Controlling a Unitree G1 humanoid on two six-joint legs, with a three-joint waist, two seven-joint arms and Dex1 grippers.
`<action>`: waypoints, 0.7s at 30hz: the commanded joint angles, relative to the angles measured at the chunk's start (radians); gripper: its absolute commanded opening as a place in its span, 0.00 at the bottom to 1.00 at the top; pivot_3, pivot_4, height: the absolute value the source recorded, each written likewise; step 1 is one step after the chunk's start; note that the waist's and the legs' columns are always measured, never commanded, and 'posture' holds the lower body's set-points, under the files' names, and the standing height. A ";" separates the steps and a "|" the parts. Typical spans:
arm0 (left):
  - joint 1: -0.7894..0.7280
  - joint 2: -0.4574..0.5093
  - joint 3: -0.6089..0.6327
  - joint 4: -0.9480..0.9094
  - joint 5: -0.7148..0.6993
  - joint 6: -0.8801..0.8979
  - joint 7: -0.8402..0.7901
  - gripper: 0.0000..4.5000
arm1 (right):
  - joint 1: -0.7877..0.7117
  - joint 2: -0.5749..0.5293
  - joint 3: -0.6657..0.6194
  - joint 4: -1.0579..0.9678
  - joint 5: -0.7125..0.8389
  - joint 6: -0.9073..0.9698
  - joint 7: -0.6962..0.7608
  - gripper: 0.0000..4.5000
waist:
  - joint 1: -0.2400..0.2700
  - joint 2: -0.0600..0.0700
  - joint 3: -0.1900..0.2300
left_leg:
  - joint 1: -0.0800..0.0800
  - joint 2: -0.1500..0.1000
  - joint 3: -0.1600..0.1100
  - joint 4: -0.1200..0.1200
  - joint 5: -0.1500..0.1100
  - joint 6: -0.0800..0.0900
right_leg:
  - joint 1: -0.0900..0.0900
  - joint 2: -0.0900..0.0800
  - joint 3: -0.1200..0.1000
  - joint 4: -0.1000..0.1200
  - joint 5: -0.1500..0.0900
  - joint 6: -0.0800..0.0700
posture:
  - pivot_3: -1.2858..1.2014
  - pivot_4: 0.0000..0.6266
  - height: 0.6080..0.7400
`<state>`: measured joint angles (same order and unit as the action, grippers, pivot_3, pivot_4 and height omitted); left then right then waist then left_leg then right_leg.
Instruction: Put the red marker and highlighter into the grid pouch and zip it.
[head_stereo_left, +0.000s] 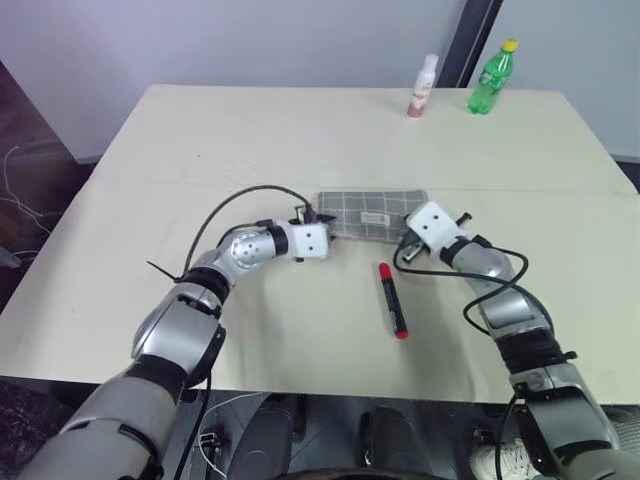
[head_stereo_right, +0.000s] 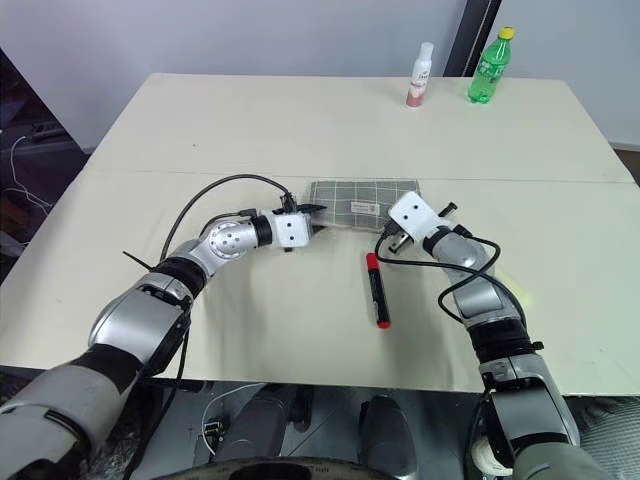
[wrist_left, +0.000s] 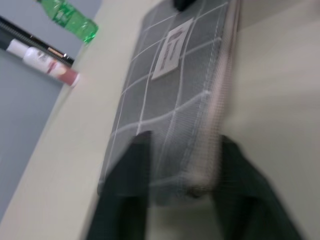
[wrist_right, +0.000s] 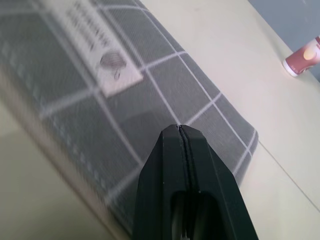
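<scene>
Two end effectors work at opposite ends of the flat grey fabric grid pouch (head_stereo_left: 372, 214) with thin white lines, which lies on the pale cream desk (head_stereo_left: 250, 130). The left end effector (wrist_left: 182, 172) straddles the pouch's near end, its black fingers (wrist_left: 131, 175) on either side of the zipper edge and still apart, closing around the fabric there (motion blur keeps the contact from being certain). The right end effector (wrist_right: 181, 131) is pressed fully shut, holding nothing, its tip resting against the pouch's other end, just beyond the small white label (wrist_right: 97, 47).

Nearer the robot than the right end effector, and well apart from it, lies the slim black-barrelled red marker (head_stereo_left: 392, 298) with red cap and red end, loose on the desk and clear of the pouch. No highlighter can be made out on the desk; whether it already sits inside the pouch cannot be told.

Judging by this, the step in hand is bracing the pouch so its mouth can be worked. It would go best if the left grip stays close to the zipper line, pinching only one layer, while the right tip pins the far end flat so the fabric does not slide or bunch.
</scene>
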<state>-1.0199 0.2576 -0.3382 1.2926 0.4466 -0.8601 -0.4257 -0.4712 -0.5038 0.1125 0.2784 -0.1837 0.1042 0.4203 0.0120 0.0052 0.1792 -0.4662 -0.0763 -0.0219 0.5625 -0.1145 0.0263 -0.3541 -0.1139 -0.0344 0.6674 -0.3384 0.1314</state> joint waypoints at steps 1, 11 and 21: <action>0.023 -0.012 0.016 0.014 -0.032 0.014 -0.063 0.02 | -0.004 -0.022 -0.028 -0.062 0.007 0.002 0.009 0.00 | 0.000 0.000 0.000 | 0.000 0.000 0.000 0.000 0.000 0.000 | 0.000 0.000 0.000 0.000 0.000 0.000 | 0.52 0.24 1.00; 0.059 0.021 0.068 -0.064 -0.113 -0.026 -0.141 0.00 | 0.079 -0.058 -0.151 -0.321 0.172 0.126 0.112 0.41 | 0.001 0.000 0.000 | -0.001 0.000 0.000 0.000 0.002 0.000 | 0.000 0.000 0.000 0.000 0.000 0.000 | 0.52 0.24 1.00; 0.150 0.049 0.130 -0.246 -0.191 0.046 -0.089 0.00 | 0.337 -0.087 -0.235 -0.608 0.280 0.432 0.128 1.00 | -0.001 -0.001 0.000 | -0.001 0.001 0.000 0.000 0.000 0.000 | -0.001 0.000 0.000 0.000 0.000 0.000 | 0.52 0.24 1.00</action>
<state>-0.8711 0.3095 -0.2371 1.0970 0.2926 -0.8259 -0.5311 -0.1254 -0.5973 -0.1206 -0.2774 0.0872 0.5284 0.5641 0.0108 0.0045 0.1795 -0.4669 -0.0749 -0.0222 0.5623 -0.1148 0.0262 -0.3549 -0.1139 -0.0346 0.6674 -0.3383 0.1313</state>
